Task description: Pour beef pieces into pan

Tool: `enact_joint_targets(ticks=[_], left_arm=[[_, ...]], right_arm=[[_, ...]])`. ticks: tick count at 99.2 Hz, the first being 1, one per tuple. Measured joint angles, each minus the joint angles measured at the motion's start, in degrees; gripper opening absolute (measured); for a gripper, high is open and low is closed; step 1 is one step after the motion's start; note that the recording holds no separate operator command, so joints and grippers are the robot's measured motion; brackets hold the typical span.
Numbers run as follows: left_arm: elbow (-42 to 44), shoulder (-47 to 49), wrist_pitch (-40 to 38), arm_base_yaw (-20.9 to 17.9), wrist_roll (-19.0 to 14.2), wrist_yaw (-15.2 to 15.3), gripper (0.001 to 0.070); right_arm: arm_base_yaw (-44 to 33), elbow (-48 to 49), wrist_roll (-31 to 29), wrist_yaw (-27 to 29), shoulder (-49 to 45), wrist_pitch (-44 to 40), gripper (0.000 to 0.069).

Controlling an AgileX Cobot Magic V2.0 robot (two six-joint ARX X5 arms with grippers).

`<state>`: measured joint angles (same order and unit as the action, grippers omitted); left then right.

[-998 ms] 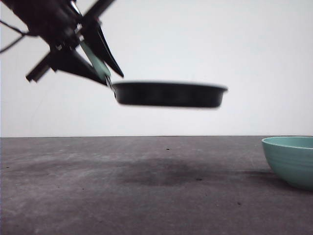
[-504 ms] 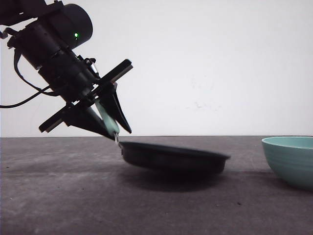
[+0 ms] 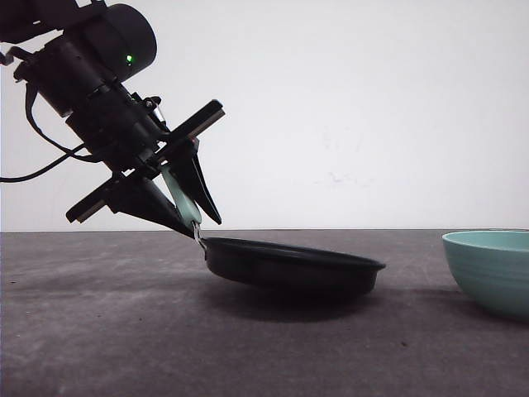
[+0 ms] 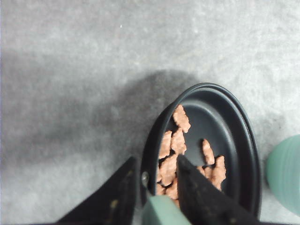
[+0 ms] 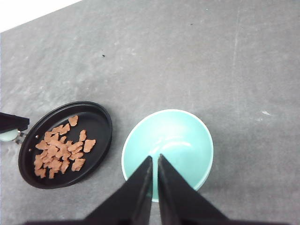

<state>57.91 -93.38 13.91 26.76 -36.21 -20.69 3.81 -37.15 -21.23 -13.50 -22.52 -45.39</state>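
A dark grey, slightly mottled table (image 3: 99, 331) runs back to a plain white wall (image 3: 372, 107), and the two meet in a straight line across the front view. The surface is matte and speckled with a few small dark flecks. The left gripper (image 3: 192, 217) comes down at a slant from the upper left, its fingers clamped on the mint-green handle (image 3: 180, 197) of the pan (image 3: 289, 266). The pan is tilted, its handle side raised and its far side low at the table, with a dark shadow spread beneath it. From the left wrist, the fingers (image 4: 199, 197) straddle the handle (image 4: 161, 213) at the pan's rim (image 4: 150, 154). The beef (image 5: 58, 152) lies inside the pan (image 5: 98, 124), gathered toward the handle side, with bare black bottom on the other side. The teal bowl (image 3: 492, 273) stands on the table to the right of the pan, apart from it, and its inside is bare in the right wrist view. The right gripper (image 5: 153, 168) hangs over the bowl (image 5: 168, 140), its fingers nearly together with only a narrow slit between them, holding nothing.
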Motion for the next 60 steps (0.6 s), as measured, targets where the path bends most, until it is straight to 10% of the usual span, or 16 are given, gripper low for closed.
enact_joint_targets(ticks=[35, 60], left_arm=[[0.11, 0.02, 2.38, -0.02, -3.30, -0.66, 0.0698], [0.11, 6.23, 7.43, -0.92, -3.45, 4.04, 0.0695]], right_arm=[[0.00, 0.00, -0.04, -0.04, 0.00, 0.00, 0.0016], [0.00, 0.00, 1.05, 0.22, 0.00, -0.02, 0.0016]])
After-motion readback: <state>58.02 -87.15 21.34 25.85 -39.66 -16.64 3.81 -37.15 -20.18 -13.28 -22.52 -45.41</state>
